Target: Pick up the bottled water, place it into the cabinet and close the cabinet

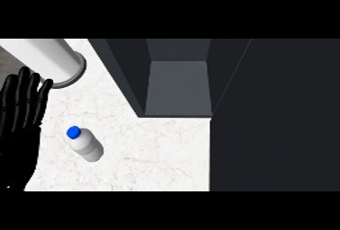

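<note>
The cabinet [179, 85] takes up the upper middle of the head view and stands open. Inside, only a grey inner surface shows between dark side walls. To its right, a broad dark panel [275, 117] fills the rest of the view down to the lower edge. The white marbled counter [153, 152] spreads out in front of the opening and to the left of the panel.

The left hand [16, 130] rises along the left edge of the view. It is black, with the palm flat and facing the view. Its fingers [25, 85] are straight and released, close together, pointing toward the far side of the counter, and they grasp nothing. Just beyond the fingertips, at the upper left, lies a pale cylinder [46, 56] with a grey rimmed end that faces the cabinet.

The water bottle [87, 146] is on the counter at lower left, well apart from the cabinet opening and nearer to the hand. It sits to the right of the palm with a strip of bare counter between them, so nothing touches it. The fingertips lie farther up the view than the bottle. Its body is pale, and its blue cap [73, 132] sits toward the upper left. From this steep angle it may be upright or leaning; I cannot tell which.
</note>
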